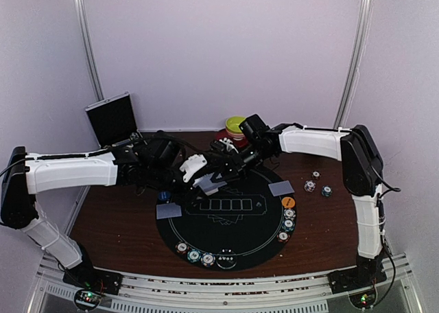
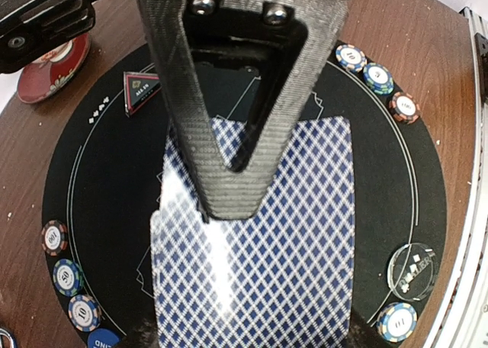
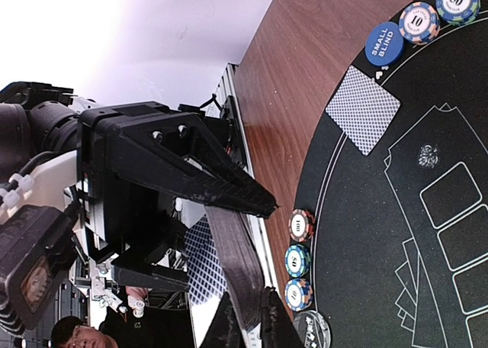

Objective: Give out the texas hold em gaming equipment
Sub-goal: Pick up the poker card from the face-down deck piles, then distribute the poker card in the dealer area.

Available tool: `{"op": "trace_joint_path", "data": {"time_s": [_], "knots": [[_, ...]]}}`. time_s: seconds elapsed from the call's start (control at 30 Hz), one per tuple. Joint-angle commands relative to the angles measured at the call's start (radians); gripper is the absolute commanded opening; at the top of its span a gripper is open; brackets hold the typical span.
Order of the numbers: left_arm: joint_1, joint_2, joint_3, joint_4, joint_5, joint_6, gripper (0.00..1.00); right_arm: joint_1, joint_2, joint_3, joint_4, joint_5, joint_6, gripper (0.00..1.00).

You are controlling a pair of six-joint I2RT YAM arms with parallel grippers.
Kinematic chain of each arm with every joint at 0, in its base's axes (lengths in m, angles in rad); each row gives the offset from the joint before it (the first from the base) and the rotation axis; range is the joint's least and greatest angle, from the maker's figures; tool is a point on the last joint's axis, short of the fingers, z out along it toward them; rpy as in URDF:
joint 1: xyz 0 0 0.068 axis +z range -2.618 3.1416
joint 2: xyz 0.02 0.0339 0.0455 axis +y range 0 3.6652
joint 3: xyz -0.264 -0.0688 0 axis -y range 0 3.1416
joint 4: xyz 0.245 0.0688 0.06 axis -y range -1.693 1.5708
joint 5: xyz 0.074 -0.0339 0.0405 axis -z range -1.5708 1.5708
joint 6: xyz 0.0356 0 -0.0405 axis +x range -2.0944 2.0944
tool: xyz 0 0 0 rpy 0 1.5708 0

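Two dealt cards: one point(image 1: 168, 211) lies face down at the left rim of the mat point(image 1: 230, 236), the other point(image 1: 281, 188) at its right rim.
Deck point(image 2: 259, 249): face down in mid-air over the mat's far side, between the two arms.
Left gripper point(image 2: 232, 199): clamped on the deck, one finger at each side edge, offering the free end to the other arm.
Right gripper point(image 3: 250, 329): fingertips drawn nearly together at the deck's free end. They look to be nipping a card point(image 3: 250, 302) there, though how many sit between them cannot be made out.
Chips: one row point(image 1: 194, 256) along the mat's near edge, one row point(image 1: 288, 224) on its right edge, and three loose point(image 1: 310, 186) on the table point(image 1: 123, 217) to the right.
Buttons: orange point(image 1: 288, 202) beside the right card, blue point(image 1: 163, 197) beside the left card.
Step in hand: dealing, judged from one card at each seat; a card is being peeled off the held deck.
Next move: slide that card clear without dragging its neighbours while the left grip holds firm. Then carry it to a seat and lay it flat beside the card already there.
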Motion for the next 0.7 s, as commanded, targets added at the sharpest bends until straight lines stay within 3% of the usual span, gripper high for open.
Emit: {"op": "trace_joint_path", "data": {"time_s": [0.0, 0.2, 0.23, 0.27, 0.33, 0.4, 0.5, 0.67], "knots": [[-0.005, -0.020, 0.016, 0.041, 0.010, 0.002, 0.58, -0.048, -0.055, -0.021, -0.048, -0.006, -0.022, 0.00], [-0.005, -0.018, 0.017, 0.042, 0.011, 0.002, 0.58, -0.068, -0.072, -0.035, -0.066, -0.020, -0.046, 0.00], [-0.005, -0.018, 0.017, 0.041, 0.010, 0.002, 0.58, -0.068, -0.072, -0.037, -0.066, -0.023, -0.046, 0.04], [-0.005, -0.016, 0.017, 0.041, 0.011, 0.002, 0.58, -0.068, -0.072, -0.040, -0.063, -0.025, -0.046, 0.15], [-0.005, -0.016, 0.017, 0.042, 0.010, 0.002, 0.58, -0.067, -0.072, -0.039, -0.059, -0.029, -0.045, 0.22], [-0.005, -0.016, 0.017, 0.040, 0.008, 0.002, 0.58, -0.063, -0.070, -0.041, -0.060, -0.030, -0.048, 0.17], [-0.005, -0.016, 0.017, 0.042, 0.007, 0.002, 0.58, -0.059, -0.064, -0.040, -0.076, -0.034, -0.063, 0.00], [-0.005, -0.015, 0.016, 0.042, 0.005, 0.003, 0.58, -0.060, -0.065, -0.019, -0.138, -0.045, -0.123, 0.00]]}}
